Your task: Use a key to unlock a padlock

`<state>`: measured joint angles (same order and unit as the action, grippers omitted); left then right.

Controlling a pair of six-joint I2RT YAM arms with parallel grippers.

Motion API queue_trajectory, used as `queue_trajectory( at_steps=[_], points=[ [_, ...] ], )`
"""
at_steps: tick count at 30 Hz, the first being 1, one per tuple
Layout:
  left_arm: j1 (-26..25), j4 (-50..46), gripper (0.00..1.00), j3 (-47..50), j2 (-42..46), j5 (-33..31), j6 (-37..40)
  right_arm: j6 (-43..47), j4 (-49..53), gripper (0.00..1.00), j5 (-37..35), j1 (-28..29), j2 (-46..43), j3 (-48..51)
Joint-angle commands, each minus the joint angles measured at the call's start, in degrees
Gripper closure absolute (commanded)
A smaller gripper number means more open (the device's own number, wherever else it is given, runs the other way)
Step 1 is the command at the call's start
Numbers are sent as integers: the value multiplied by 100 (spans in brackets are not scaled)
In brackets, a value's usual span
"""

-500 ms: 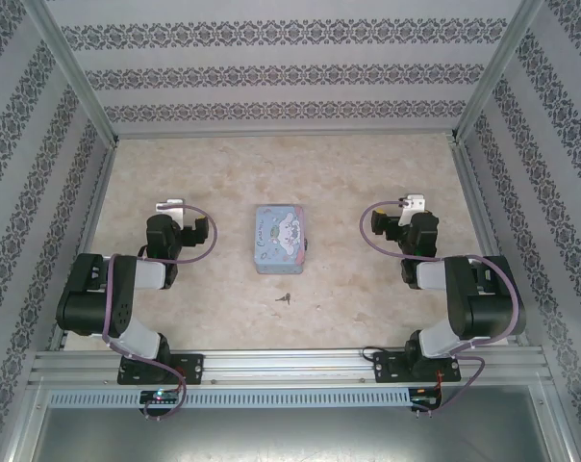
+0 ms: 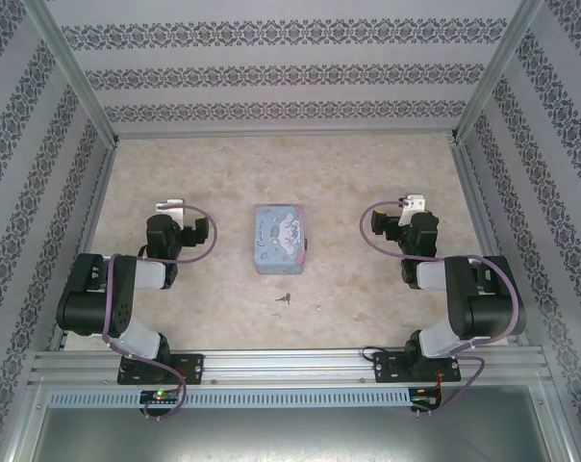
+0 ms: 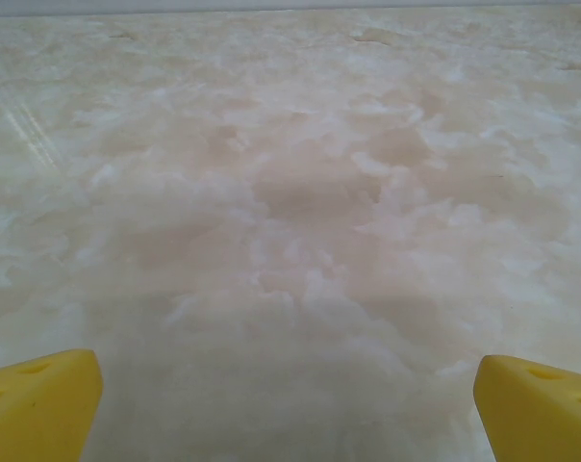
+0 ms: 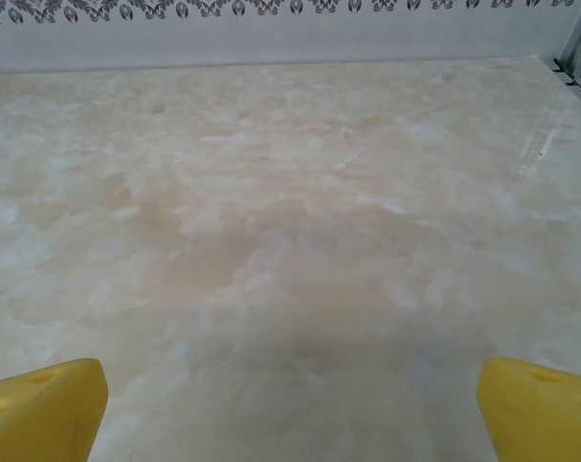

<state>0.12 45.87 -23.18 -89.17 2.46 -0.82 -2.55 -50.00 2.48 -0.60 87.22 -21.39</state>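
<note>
A tiny dark key (image 2: 284, 297) lies on the marbled table, just in front of a pale blue printed tin box (image 2: 279, 238). At the tin's right edge sits a tiny bluish padlock (image 2: 307, 245), too small to make out in detail. My left gripper (image 2: 170, 206) rests to the left of the tin, pointing away from the bases. In the left wrist view that gripper (image 3: 290, 404) is open, its yellow fingertips (image 3: 40, 404) wide apart over bare table. My right gripper (image 2: 413, 202) is to the right of the tin. The right wrist view shows this gripper (image 4: 290, 409) open too, with nothing between its fingers.
Patterned walls (image 2: 290, 77) close in the table on three sides, with metal posts (image 2: 74, 77) at the back corners. An aluminium rail (image 2: 290, 366) carrying both arm bases runs along the near edge. Purple cables (image 2: 199, 241) loop beside each wrist.
</note>
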Motion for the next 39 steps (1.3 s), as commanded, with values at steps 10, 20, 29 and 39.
queue_trajectory(
  at_steps=[10,20,29,39],
  points=[
    [58,72,0,-112,-44,62,49,76,-194,2,19,25,-40,-62],
    [58,-873,0,-472,332,-242,-67,-182,1120,2,-213,-89,-711,-495],
    [42,-3091,0,-1542,965,-216,-631,-2182,4031,2,613,-565,-1226,-2033],
    [-273,-5173,0,-2644,1299,589,-2446,-3633,4071,2,3547,-683,-797,-2219]
  ],
)
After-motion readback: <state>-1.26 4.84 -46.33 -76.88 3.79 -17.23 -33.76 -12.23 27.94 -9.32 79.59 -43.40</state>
